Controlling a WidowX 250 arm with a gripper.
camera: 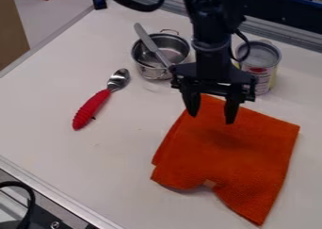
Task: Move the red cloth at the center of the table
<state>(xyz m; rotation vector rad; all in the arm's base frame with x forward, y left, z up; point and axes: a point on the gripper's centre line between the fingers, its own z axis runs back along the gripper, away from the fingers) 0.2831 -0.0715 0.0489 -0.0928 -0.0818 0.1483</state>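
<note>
The black gripper (212, 118) hangs down above the upper part of the cloth, its two fingers apart with nothing between them. An orange-red cloth (232, 152) lies spread on the white table (82, 162), right of the middle, with a fold along its left side and a corner pointing toward the bottom edge. A soft shadow falls on the cloth below the gripper.
Behind and left of the gripper stands a metal pot (151, 71) with a knife (151, 43) leaning in it. A can (261, 63) stands behind at the right. A red-handled spoon (93, 108) lies on the left.
</note>
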